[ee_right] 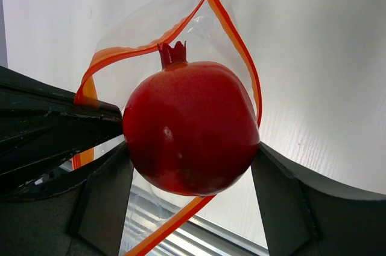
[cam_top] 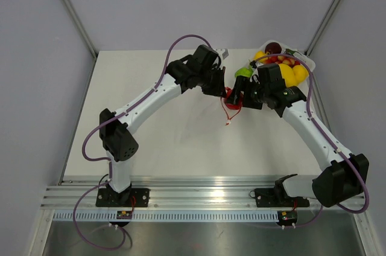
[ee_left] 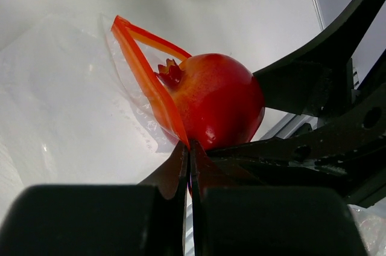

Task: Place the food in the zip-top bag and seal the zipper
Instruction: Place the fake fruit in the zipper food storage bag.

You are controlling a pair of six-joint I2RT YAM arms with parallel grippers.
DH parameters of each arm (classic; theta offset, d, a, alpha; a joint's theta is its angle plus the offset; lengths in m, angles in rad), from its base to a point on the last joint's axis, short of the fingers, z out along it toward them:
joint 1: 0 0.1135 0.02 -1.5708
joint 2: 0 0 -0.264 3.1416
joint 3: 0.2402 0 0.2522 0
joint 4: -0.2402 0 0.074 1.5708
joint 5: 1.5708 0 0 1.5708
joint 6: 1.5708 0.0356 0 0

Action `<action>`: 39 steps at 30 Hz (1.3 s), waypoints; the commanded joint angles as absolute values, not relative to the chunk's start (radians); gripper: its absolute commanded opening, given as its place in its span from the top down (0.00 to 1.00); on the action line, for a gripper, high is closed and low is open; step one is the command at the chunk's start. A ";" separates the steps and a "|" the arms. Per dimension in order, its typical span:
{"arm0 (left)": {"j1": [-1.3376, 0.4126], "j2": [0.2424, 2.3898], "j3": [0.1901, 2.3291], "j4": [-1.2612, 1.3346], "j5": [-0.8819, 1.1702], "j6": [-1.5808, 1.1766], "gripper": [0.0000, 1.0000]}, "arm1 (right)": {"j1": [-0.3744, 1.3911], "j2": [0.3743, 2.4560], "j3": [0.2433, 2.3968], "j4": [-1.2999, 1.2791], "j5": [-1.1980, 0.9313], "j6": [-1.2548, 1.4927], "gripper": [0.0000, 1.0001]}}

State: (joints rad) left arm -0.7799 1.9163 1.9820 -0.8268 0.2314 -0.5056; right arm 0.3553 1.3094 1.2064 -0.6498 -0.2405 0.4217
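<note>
Right gripper [ee_right: 190, 147] is clamped on a glossy red toy pomegranate [ee_right: 190, 129], 1 dark finger pressed against each side of the fruit. The pomegranate's small crown points away from the wrist, toward the open mouth of the zip-top bag [ee_right: 151, 32] just ahead of the fingertips. The orange-red zipper [ee_right: 235, 44] is parted into 2 lips that curve around the fruit: 1 arcs over to the left of the crown, the other runs down the right side and passes under the fruit. How far the fruit sits inside the mouth cannot be told.

Left gripper [ee_left: 188, 147] is pinched tight, its 2 fingers closed with no gap, and it grips 1 end of the zipper [ee_left: 151, 87] right at its fingertips. From that wrist, the clear crinkly bag [ee_left: 72, 99] spreads out ahead and to the left on the white table, and the pomegranate [ee_left: 220, 99] sits just right of the held lip, touching it.

From above, the 2 grippers meet nose to nose near the middle of the table [cam_top: 169, 141], the left gripper [cam_top: 220, 87] facing the right gripper [cam_top: 241, 94], with the red fruit between them. Beyond the right gripper's wrist, a white tray [cam_top: 307, 63] holds more toy fruits [cam_top: 289, 73], mostly yellow and dark red.
</note>
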 commanded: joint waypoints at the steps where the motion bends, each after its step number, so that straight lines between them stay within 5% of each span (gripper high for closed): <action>1: -0.773 1.924 1.991 -0.764 0.282 -0.511 1.00 | 0.379 1.301 1.213 -0.609 -0.310 0.399 0.41; 39: -0.755 1.898 1.939 -0.741 0.305 -0.503 1.00 | 0.414 1.353 1.233 -0.634 -0.331 0.382 0.43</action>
